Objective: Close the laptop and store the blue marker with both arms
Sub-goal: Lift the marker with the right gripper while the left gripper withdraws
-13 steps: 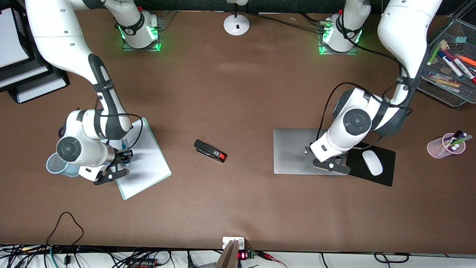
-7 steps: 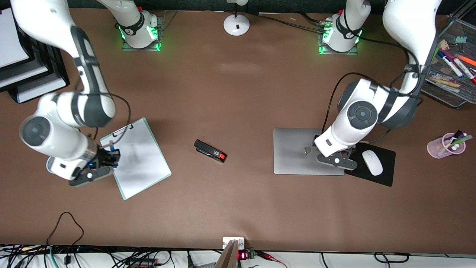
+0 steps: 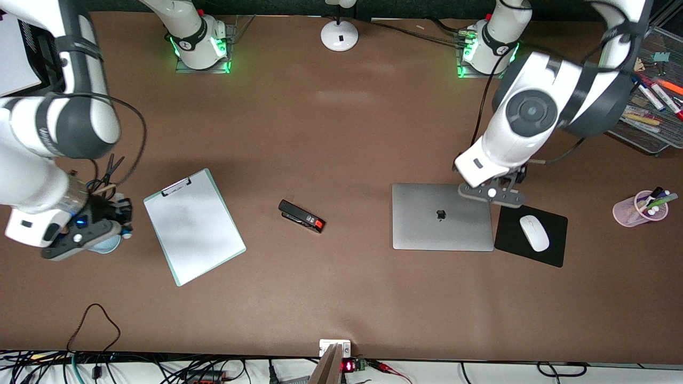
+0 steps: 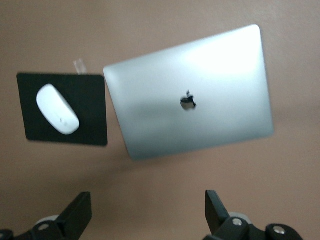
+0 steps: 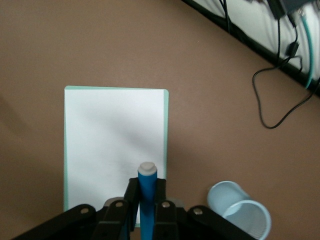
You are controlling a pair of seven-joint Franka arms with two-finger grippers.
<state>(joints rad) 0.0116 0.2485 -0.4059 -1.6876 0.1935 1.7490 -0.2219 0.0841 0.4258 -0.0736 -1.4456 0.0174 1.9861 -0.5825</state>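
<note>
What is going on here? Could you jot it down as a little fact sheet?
laptop: closed, flat on the table, beside the black mouse pad
left claw: open, empty, up over the table just past the laptop's edge
right claw: shut on the blue marker, near the light blue mesh cup
clipboard: bare, lying beside that cup
stapler: on the table between clipboard and laptop
</note>
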